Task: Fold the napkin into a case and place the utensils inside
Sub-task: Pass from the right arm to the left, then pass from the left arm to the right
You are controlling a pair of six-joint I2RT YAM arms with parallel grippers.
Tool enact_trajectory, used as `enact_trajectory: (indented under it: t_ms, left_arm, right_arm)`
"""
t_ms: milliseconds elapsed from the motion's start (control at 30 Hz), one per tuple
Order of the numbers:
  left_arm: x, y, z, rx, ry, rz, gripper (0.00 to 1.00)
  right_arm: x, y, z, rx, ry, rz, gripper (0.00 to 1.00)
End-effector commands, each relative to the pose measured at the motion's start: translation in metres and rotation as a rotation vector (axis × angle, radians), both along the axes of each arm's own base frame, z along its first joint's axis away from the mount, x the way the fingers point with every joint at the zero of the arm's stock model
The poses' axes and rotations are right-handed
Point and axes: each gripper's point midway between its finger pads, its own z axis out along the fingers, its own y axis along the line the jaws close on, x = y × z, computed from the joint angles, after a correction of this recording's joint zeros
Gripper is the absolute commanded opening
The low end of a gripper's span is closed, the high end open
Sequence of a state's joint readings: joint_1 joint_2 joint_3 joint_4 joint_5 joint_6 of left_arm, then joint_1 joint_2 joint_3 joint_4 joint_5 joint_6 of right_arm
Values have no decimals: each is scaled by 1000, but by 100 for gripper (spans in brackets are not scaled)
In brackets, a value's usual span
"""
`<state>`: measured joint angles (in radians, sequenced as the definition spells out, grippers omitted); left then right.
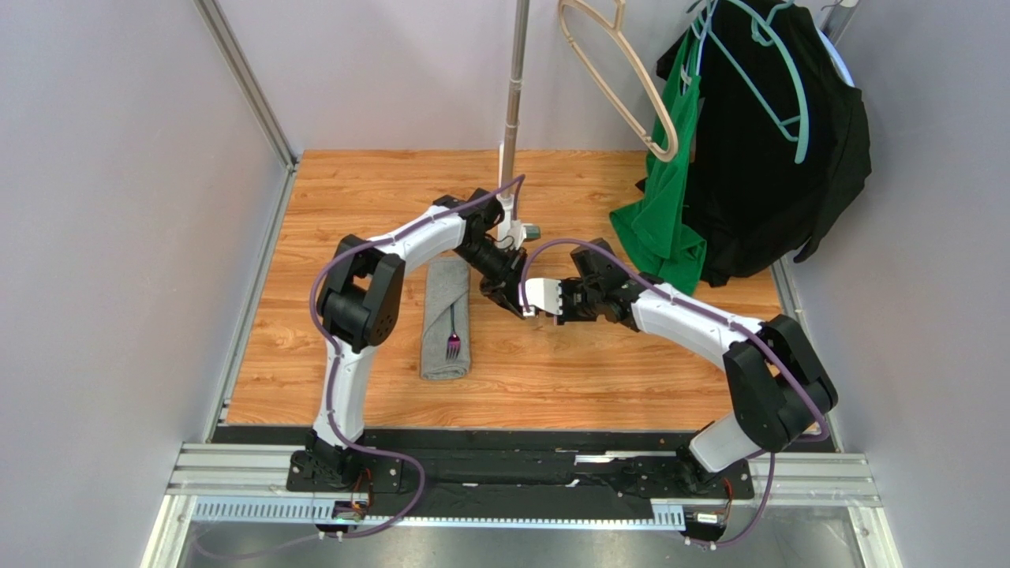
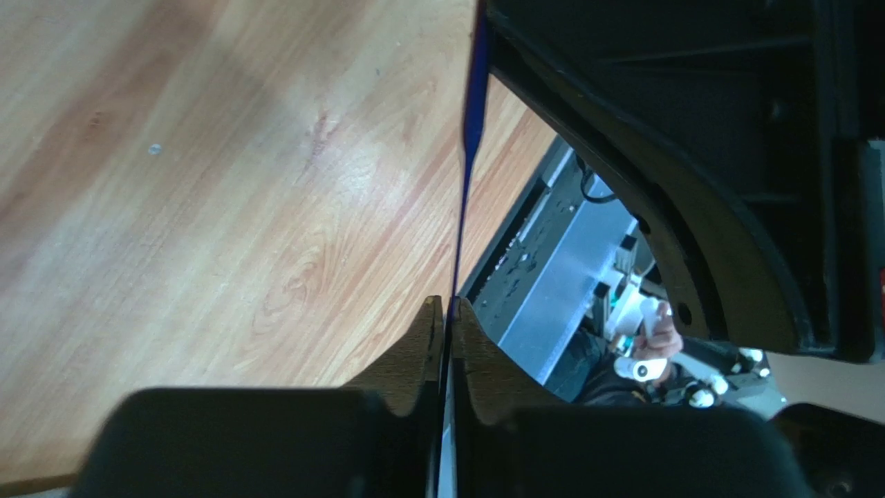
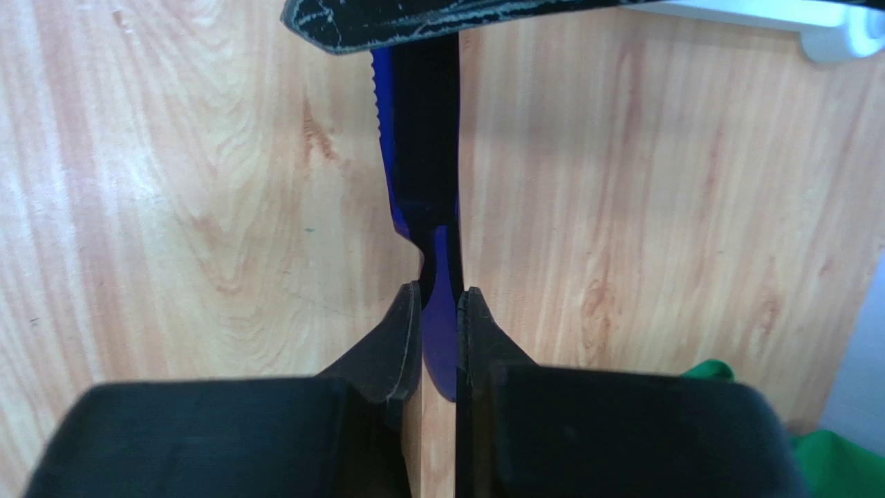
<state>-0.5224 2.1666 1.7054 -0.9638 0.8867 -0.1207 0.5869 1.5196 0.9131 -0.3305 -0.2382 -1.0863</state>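
Left gripper (image 2: 447,306) and right gripper (image 3: 441,296) both clench dark purple knife (image 3: 445,254) above table (image 1: 569,373); fork (image 1: 452,346) lies on grey case (image 1: 440,296).

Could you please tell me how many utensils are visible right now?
2. The fork lies on the folded napkin. The dark purple knife is held between the left gripper and the right gripper. Another could be hidden inside the fold.

We saw a wooden table (image 1: 593,379). On it the case (image 1: 436,320) lay as a long grey strip, left of the pole (image 1: 513,107) and nearer us; the pole stood on the wood.
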Motion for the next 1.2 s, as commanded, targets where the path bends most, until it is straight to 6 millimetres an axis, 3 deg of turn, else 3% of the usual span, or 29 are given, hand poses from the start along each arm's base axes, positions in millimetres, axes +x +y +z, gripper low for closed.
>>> enact_trajectory:
  t_ms: [0, 33, 67, 100, 167, 200, 233, 267, 300, 367, 433, 467, 500, 533, 567, 600, 633, 667, 700, 767, 900, 1067, 1167]
  left_arm:
    - [-1, -2, 18, -43, -70, 10, 0]
    - [-5, 3, 16, -30, -41, 46, 0]
    - [2, 4, 30, -65, -102, 79, 0]
    - [1, 16, 24, -54, -67, 127, 0]
    - [3, 26, 42, -83, -80, 201, 0]
    - [-6, 36, 35, -63, -59, 225, 0]
    - [-5, 44, 37, -59, -51, 271, 0]
    - [-7, 47, 53, -88, -101, 291, 0]
    - [-17, 54, 46, -79, -73, 311, 0]
    - [-20, 61, 67, -101, -122, 385, 0]
    - [-34, 68, 68, -88, -105, 454, 0]
    - [-31, 71, 93, -143, -218, 496, 0]
    - [-40, 76, 86, -143, -215, 537, 0]
    - [-42, 78, 94, -170, -207, 603, 0]
    - [-41, 81, 119, -241, -305, 648, 0]
    - [-48, 85, 113, -246, -293, 675, 0]
    - [-50, 87, 118, -262, -286, 716, 0]
    - [-52, 94, 132, -296, -345, 761, 0]
    - [-57, 97, 127, -300, -325, 795, 0]
    - [-63, 105, 138, -344, -377, 840, 0]
    - [-70, 115, 151, -365, -419, 890, 0]
    - [-76, 116, 160, -420, -420, 900, 0]
    - [-78, 113, 161, -441, -411, 889, 0]
  right_arm:
    - [16, 15, 36, 116, -82, -46, 1]
    - [20, 11, 38, 127, -88, -103, 25]
    - [28, 13, 48, 170, -119, -148, 40]
    - [30, 12, 50, 227, -84, -245, 70]
    - [33, 14, 65, 296, -64, -317, 100]
    - [31, 15, 68, 329, -34, -359, 100]
    - [28, 16, 76, 389, 3, -419, 100]
    - [25, 19, 81, 430, 33, -443, 100]
    - [24, 22, 87, 470, 55, -467, 100]
    - [27, 24, 106, 631, 155, -673, 100]
    - [29, 25, 121, 731, 303, -863, 100]
    - [12, 30, 103, 703, 505, -976, 100]
    - [14, 44, 131, 764, 589, -951, 100]
    - [0, 61, 137, 777, 729, -906, 100]
    - [-1, 75, 151, 870, 840, -947, 100]
    - [-17, 90, 159, 912, 971, -869, 100]
    - [-16, 94, 166, 976, 1010, -880, 100]
    - [-9, 104, 187, 1116, 1096, -904, 100]
    - [-21, 110, 184, 1139, 1165, -867, 100]
    - [-19, 120, 204, 1235, 1184, -832, 97]
    - [-37, 152, 213, 1279, 1267, -753, 83]
    - [-52, 175, 210, 1292, 1315, -725, 79]
    - [-48, 182, 208, 1300, 1358, -732, 48]
